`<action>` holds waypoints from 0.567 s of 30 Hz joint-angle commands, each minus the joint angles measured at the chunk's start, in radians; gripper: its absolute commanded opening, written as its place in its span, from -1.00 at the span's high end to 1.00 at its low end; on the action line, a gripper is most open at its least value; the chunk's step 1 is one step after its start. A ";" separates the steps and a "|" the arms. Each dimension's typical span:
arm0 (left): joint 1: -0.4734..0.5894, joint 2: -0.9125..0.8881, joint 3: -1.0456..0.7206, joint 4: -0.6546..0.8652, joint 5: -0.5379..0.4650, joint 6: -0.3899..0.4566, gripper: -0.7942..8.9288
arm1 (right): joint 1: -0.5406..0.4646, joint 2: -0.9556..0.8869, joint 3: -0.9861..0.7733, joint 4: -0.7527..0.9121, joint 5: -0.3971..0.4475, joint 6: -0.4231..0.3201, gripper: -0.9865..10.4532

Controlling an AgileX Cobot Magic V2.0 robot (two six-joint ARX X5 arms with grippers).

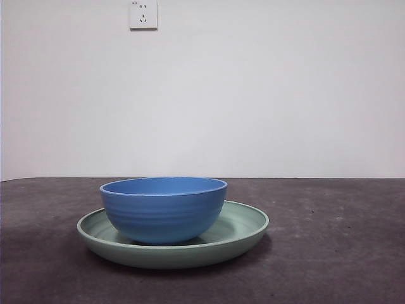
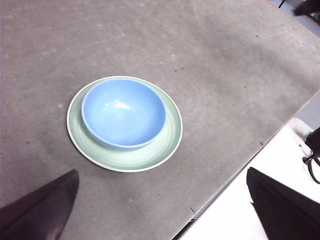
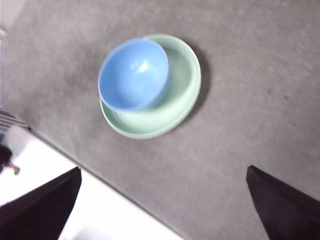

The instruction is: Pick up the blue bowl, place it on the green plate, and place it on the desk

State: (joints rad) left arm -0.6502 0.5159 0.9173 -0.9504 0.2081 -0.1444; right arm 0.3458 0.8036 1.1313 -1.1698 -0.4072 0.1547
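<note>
Dark grey-brown desk (image 1: 342,253) spans the full width of the front view, meeting a plain white wall on which a white socket (image 1: 143,14) is mounted high up.

Left gripper (image 2: 165,210): jaws spread wide apart, nothing between them, held high above the desk and well clear of the crockery. Its wrist view shows the desk edge running close by, with a white surface beyond it.

Right gripper (image 3: 165,205): jaws likewise spread wide and empty, held high and well apart from the crockery. Its wrist view is slightly blurred; it also shows a desk edge with a white area beyond.

Neither arm appears in the front view.

Blue bowl (image 1: 163,209): upright, seated inside the green plate (image 1: 243,231), offset toward one side of the plate so that a wider band of plate shows on the other side. The green plate lies flat on the desk. Bare desk surrounds the plate on all sides, and the stack sits well apart from the desk edges.
</note>
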 commanded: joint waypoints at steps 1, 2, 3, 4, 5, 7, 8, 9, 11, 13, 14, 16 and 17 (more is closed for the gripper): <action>-0.005 0.002 0.023 0.008 0.003 0.000 -0.30 | 0.003 -0.046 0.017 -0.039 0.021 -0.081 -0.30; -0.005 0.002 0.023 0.008 0.002 0.000 -0.30 | 0.003 -0.064 0.017 -0.051 0.024 -0.092 -0.30; -0.005 0.002 0.023 0.008 0.002 0.000 -0.30 | 0.003 -0.084 0.017 -0.065 0.023 -0.106 -0.30; -0.005 0.002 0.023 0.008 0.003 0.000 -0.30 | 0.003 -0.099 0.017 -0.076 0.023 -0.117 -0.30; -0.005 0.002 0.023 0.008 0.002 0.000 -0.30 | 0.003 -0.113 0.017 -0.085 0.023 -0.124 -0.30; -0.005 0.002 0.023 0.008 0.002 0.000 -0.30 | 0.003 -0.142 0.017 -0.105 0.023 -0.130 -0.30; -0.005 0.002 0.023 0.008 0.002 0.000 -0.30 | 0.003 -0.152 0.017 -0.112 0.023 -0.130 -0.30; -0.005 0.002 0.023 0.008 0.003 0.000 -0.30 | 0.003 -0.163 0.017 -0.119 0.023 -0.130 -0.30; -0.005 0.002 0.023 0.008 0.002 0.000 -0.30 | 0.003 -0.178 0.017 -0.126 0.023 -0.129 -0.30; -0.005 0.002 0.023 0.008 0.002 0.000 -0.30 | 0.003 -0.189 0.017 -0.125 0.022 -0.129 -0.30; -0.005 0.002 0.023 0.008 0.002 0.000 -0.30 | 0.003 -0.192 0.017 -0.125 0.022 -0.129 -0.30; -0.005 0.002 0.023 0.008 0.002 0.000 -0.30 | 0.003 -0.193 0.017 -0.125 0.019 -0.129 -0.30; -0.005 0.002 0.023 0.008 0.002 0.000 -0.30 | 0.003 -0.193 0.017 -0.125 0.017 -0.129 -0.30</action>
State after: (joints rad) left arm -0.6502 0.5159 0.9173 -0.9508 0.2081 -0.1444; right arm 0.3458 0.6064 1.1313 -1.3018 -0.3889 0.0399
